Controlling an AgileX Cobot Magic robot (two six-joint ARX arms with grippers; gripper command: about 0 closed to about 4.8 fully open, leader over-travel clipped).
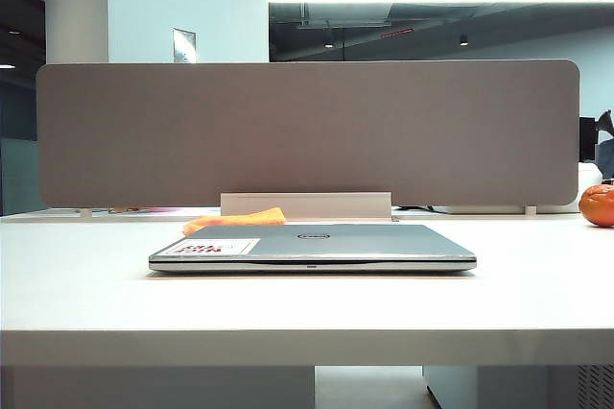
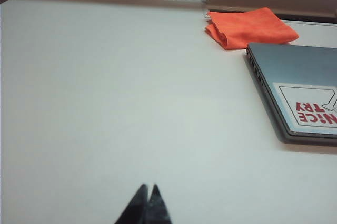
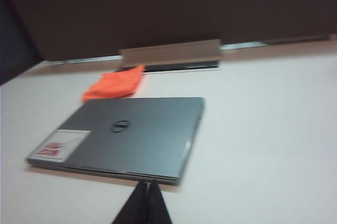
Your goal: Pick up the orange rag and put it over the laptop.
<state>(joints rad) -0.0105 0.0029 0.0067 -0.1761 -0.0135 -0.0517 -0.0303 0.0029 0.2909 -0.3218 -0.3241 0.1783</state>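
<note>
The closed silver-grey laptop (image 1: 312, 246) lies flat mid-table, its dark round logo up and a white-and-red sticker at its front left corner. The folded orange rag (image 1: 235, 220) lies on the table just behind the laptop's left rear corner. In the left wrist view the rag (image 2: 250, 27) sits beyond the laptop (image 2: 300, 92); my left gripper (image 2: 148, 187) is shut and empty, well short of both. In the right wrist view the laptop (image 3: 126, 134) and rag (image 3: 115, 83) lie ahead; my right gripper (image 3: 147, 182) is shut and empty, high over the table and well short of the laptop. Neither arm shows in the exterior view.
A wide grey partition (image 1: 307, 131) stands along the table's back edge, with a low white base block (image 1: 305, 204) behind the laptop. A round glossy orange ball-like object (image 1: 599, 204) sits at the far right. The white table (image 1: 307, 303) stretches around the laptop.
</note>
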